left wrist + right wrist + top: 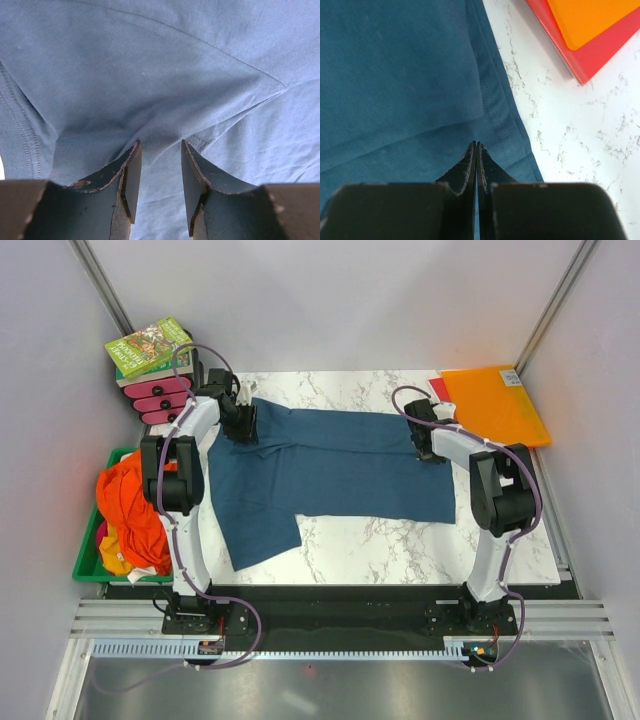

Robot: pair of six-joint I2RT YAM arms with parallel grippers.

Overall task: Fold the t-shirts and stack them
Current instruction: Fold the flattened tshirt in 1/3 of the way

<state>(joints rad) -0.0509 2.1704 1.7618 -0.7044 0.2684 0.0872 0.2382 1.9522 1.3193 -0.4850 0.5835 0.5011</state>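
Note:
A dark teal-blue t-shirt lies spread on the marble table, one sleeve reaching toward the front left. My left gripper is at its far left corner. In the left wrist view it is open, with its tips pressed on the cloth and a small ridge of fabric between them. My right gripper is at the shirt's far right edge. In the right wrist view it is shut on the cloth just inside the stitched hem. Bright orange t-shirts are heaped at the left.
The orange shirts lie in a green bin at the table's left edge. An orange plastic folder on a red one lies at the back right. A book sits on pink drawers at the back left.

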